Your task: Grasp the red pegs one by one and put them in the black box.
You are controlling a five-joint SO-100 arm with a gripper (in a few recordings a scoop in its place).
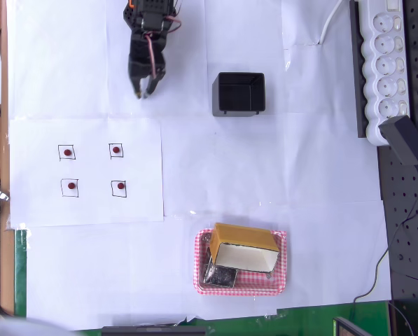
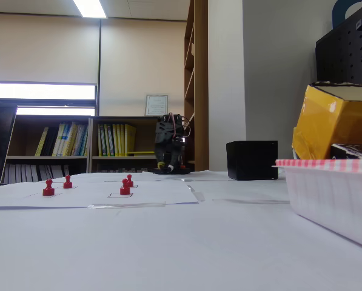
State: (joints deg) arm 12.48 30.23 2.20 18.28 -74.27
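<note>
All four red pegs (image 1: 93, 169) stand upright, long axis vertical, one per marked square on the paper sheet (image 1: 86, 171); the black box (image 1: 238, 93) sits well apart with its opening up. I judge no pick begun. My hand (image 1: 144, 89) hangs near the bench, empty, fingers nearly closed; next I must open and descend over a peg.

red-checked tray (image 1: 282, 287) near counter's front edge holds yellow-and-white cardboard box (image 1: 242, 246); white power strip (image 1: 384, 66) top right; bookshelf (image 2: 71, 148) behind.
</note>
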